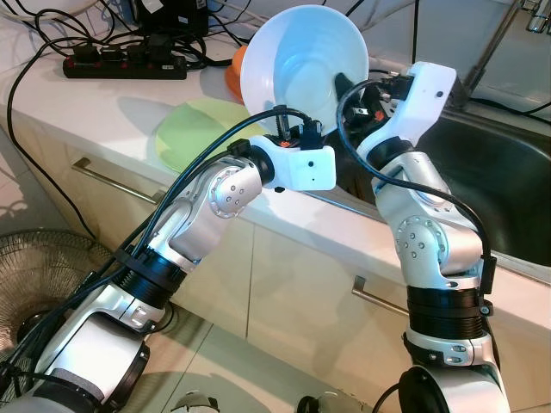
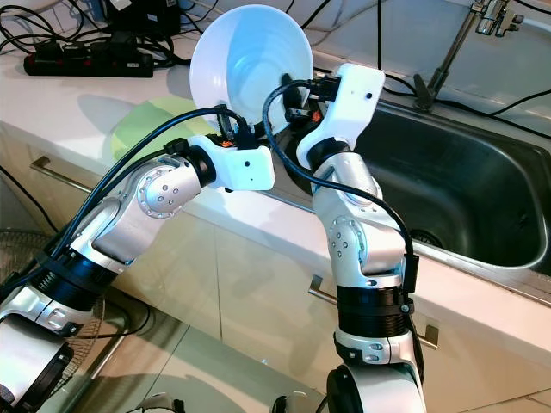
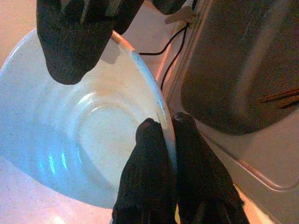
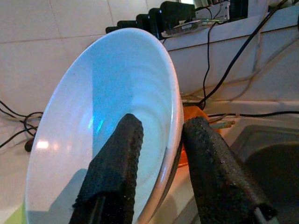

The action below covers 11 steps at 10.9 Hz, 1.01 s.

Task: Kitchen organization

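Nearest the camera are both silver arms, rising from the lower edge and meeting at a white bowl (image 1: 301, 64) held on edge in the air above the counter's front lip, at twelve o'clock from the robot. At nine o'clock low, a fan grille (image 1: 39, 271) stands on the floor by the cabinet. The left gripper (image 3: 170, 140) pinches the bowl's rim, one finger inside and one outside. The right gripper (image 4: 161, 140) is open around the rim from the other side, one pad inside the bowl, one behind. So only the left claw grasps the bowl.

This looks like a hand-over in mid-air between the counter and the sink (image 2: 448, 181). Which way the bowl is going I cannot tell. The next move probably calls for the right claw to close or draw back cleanly while the left keeps a firm pinch, since a thin rim held on edge could slip or swing.

On the pale counter (image 1: 60, 107), from left to right: a black power strip (image 1: 125, 64) with tangled cables at ten o'clock, a green plate (image 1: 202, 133) lying flat at eleven, an orange thing (image 1: 234, 73) half hidden behind the bowl, then the steel sink at two o'clock with a tap stem (image 2: 452, 47) behind it. Cabinet fronts with bar handles (image 1: 108, 179) run below.
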### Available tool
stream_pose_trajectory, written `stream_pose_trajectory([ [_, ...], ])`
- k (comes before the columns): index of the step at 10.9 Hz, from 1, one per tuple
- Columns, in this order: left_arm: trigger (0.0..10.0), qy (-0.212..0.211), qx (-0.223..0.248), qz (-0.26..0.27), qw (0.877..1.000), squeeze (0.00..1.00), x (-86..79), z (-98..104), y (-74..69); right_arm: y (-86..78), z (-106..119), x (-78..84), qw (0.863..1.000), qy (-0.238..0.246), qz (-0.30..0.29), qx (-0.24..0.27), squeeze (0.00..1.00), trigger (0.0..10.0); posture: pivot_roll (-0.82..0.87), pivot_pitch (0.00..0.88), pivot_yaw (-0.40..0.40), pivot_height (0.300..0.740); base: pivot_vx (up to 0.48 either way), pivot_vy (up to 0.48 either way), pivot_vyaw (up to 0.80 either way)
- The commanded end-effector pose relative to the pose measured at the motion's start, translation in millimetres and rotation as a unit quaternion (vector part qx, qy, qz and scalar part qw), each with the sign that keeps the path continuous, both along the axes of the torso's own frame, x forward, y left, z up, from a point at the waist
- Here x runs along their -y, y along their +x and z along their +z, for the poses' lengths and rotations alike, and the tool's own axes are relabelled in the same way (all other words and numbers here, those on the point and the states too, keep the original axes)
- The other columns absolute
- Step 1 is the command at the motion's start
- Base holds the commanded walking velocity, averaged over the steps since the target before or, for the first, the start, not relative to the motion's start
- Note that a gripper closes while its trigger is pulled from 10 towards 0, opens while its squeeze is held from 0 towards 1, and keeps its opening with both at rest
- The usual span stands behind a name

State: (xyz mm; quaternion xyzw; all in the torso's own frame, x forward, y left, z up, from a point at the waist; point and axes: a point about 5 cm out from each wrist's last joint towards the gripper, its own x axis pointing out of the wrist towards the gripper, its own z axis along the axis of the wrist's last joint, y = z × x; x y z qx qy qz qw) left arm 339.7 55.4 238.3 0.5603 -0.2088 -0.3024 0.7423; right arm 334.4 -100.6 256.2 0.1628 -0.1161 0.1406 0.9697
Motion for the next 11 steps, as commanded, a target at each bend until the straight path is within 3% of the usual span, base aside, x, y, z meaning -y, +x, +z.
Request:
stream_pose_trajectory([
  [1, 10.0, -0.004, 0.021, -0.018, 1.0, 0.0, 5.4, 8.2, -4.8, 0.4, -0.8, 1.7, 1.0, 0.002, -0.004, -0.005, 0.0, 0.0, -0.04, 0.021, -0.065, 0.719, 0.0, 0.0, 0.0],
  [6, 10.0, 0.016, 0.052, -0.017, 0.998, 0.0, 3.8, 10.3, -3.3, 1.4, -2.0, 0.8, 1.0, 0.006, 0.001, -0.012, 0.0, 0.0, -0.04, 0.036, -0.069, 0.719, 0.0, 0.0, 0.0],
  [7, 10.0, 0.019, 0.054, -0.017, 0.998, 0.15, 2.9, 10.3, -3.1, 1.6, -2.5, 0.5, 1.0, 0.006, 0.001, -0.013, 0.0, 0.0, -0.04, 0.036, -0.069, 0.719, 0.0, 0.0, 0.0],
  [8, 10.0, 0.016, 0.051, -0.018, 0.998, 1.0, 2.5, 10.6, -3.0, 1.9, -3.9, 0.7, 1.0, 0.005, -0.001, -0.017, 0.0, 0.0, -0.04, 0.037, -0.068, 0.719, 0.0, 0.0, 0.0],
  [11, 10.0, 0.011, 0.052, -0.02, 0.998, 1.0, 2.8, 11.8, -3.6, 4.5, -9.8, 5.8, 0.999, 0.01, -0.027, -0.033, 0.0, 0.0, -0.04, 0.041, -0.068, 0.719, 0.0, 0.0, 0.0],
])
